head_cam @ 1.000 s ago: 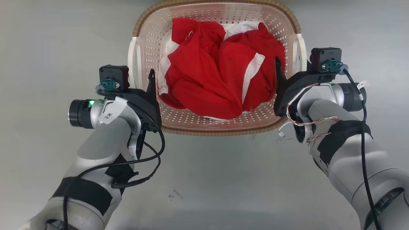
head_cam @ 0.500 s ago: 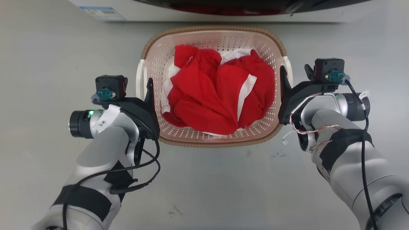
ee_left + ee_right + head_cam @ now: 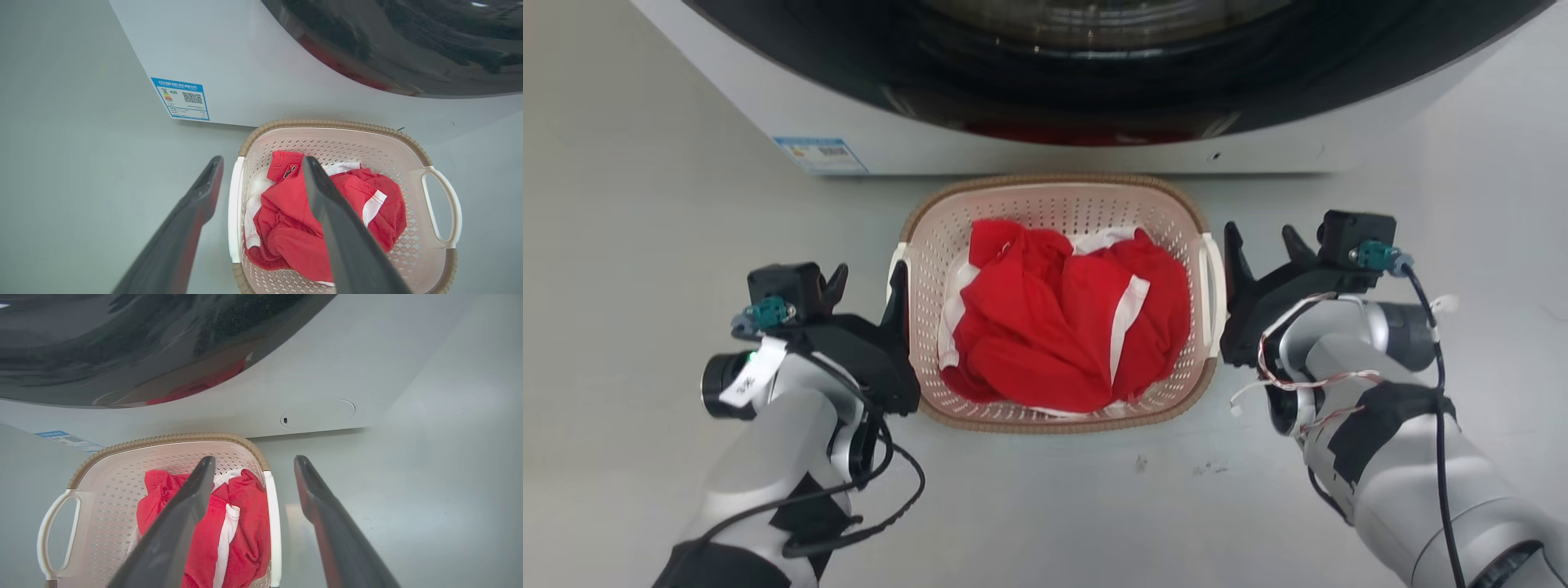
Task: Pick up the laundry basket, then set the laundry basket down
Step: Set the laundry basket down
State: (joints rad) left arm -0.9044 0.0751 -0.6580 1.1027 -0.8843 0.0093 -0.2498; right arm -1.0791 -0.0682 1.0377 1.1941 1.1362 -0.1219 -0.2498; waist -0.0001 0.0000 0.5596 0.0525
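On my left, the left gripper (image 3: 867,282) is released, its two fingers spread wide and grasping nothing. In its wrist view the basket's white left handle (image 3: 233,212) lies in the gap between the fingers; I cannot tell whether either finger touches it.

In the middle, the laundry basket (image 3: 1054,181) sits on the grey floor (image 3: 621,204), just in front of the white washer (image 3: 1045,155) and centred under its dark door. A blue label (image 3: 821,153) is stuck on the washer's lower left corner. A crumpled red and white garment (image 3: 1054,327) lies inside the basket.

On my right, the right gripper (image 3: 1259,237) is also released, fingers apart and empty. Its inner finger stands just beside the basket's right handle (image 3: 1211,278), its outer finger over bare floor.
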